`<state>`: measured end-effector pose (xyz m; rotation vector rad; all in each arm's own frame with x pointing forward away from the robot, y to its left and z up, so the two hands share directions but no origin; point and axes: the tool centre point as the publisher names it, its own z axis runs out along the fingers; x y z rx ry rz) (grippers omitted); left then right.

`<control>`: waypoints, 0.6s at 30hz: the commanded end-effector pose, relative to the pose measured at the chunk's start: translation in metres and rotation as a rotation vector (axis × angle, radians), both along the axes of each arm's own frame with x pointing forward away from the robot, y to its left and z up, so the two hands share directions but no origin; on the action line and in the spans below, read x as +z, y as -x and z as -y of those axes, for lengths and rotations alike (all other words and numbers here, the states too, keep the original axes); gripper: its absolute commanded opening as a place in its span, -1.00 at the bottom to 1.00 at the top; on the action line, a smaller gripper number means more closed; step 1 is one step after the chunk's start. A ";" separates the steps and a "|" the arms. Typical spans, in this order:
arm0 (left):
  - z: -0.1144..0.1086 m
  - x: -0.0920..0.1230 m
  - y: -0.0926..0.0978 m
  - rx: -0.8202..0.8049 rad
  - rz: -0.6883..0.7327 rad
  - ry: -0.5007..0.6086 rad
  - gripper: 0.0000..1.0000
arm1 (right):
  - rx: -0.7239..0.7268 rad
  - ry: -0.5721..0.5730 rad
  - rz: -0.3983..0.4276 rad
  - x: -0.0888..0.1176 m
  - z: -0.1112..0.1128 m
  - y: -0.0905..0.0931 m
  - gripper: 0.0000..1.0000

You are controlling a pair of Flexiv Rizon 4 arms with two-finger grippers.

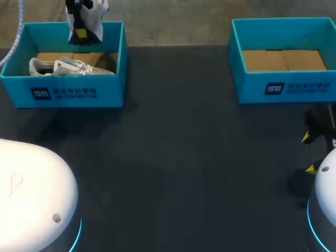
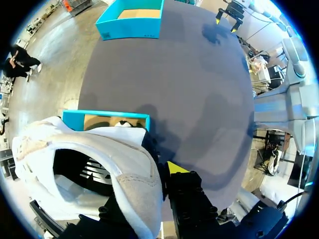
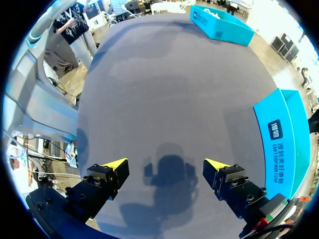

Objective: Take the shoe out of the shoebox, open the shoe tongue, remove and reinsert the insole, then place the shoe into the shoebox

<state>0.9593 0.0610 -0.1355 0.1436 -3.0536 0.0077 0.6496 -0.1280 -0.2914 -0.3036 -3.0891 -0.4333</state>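
Note:
My left gripper (image 1: 80, 32) hangs over the far side of the left blue shoebox (image 1: 73, 93), shut on a white shoe (image 1: 94, 18) that it holds above the box. In the left wrist view that shoe (image 2: 99, 164) is pinched at its collar, and only one yellow fingertip (image 2: 174, 168) shows beside it. A second white shoe (image 1: 68, 67) lies on its side inside this box. My right gripper (image 1: 310, 153) stands open low over the table at the right edge, and the right wrist view shows nothing between its fingers (image 3: 167, 164).
A second blue shoebox (image 1: 286, 89) stands at the back right, holding only brown cardboard; it lies just beside my right gripper (image 3: 279, 134). Dark tabletop (image 1: 184, 157) stretches between the two boxes.

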 end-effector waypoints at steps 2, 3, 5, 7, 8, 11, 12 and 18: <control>0.000 0.001 0.002 0.000 0.005 -0.003 -1.00 | 0.000 0.002 0.002 0.000 0.000 0.002 1.00; 0.000 0.001 0.002 0.000 0.005 -0.003 -1.00 | 0.000 0.002 0.002 0.000 0.000 0.002 1.00; 0.000 0.001 0.002 0.000 0.005 -0.003 -1.00 | 0.000 0.002 0.002 0.000 0.000 0.002 1.00; -0.013 0.002 -0.012 0.003 0.019 -0.001 -1.00 | 0.000 0.002 0.002 0.000 0.000 0.002 1.00; -0.021 0.003 -0.020 -0.012 -0.001 0.023 -1.00 | 0.000 0.002 0.002 0.000 0.000 0.002 1.00; -0.041 0.005 -0.038 -0.068 -0.003 0.031 -1.00 | 0.000 0.002 0.002 0.000 0.000 0.002 1.00; -0.049 0.006 -0.045 -0.064 0.002 0.027 -1.00 | 0.000 0.002 0.002 0.000 0.000 0.002 1.00; -0.086 0.004 -0.074 -0.238 -0.015 -0.001 -1.00 | 0.000 0.002 0.002 0.000 0.000 0.002 1.00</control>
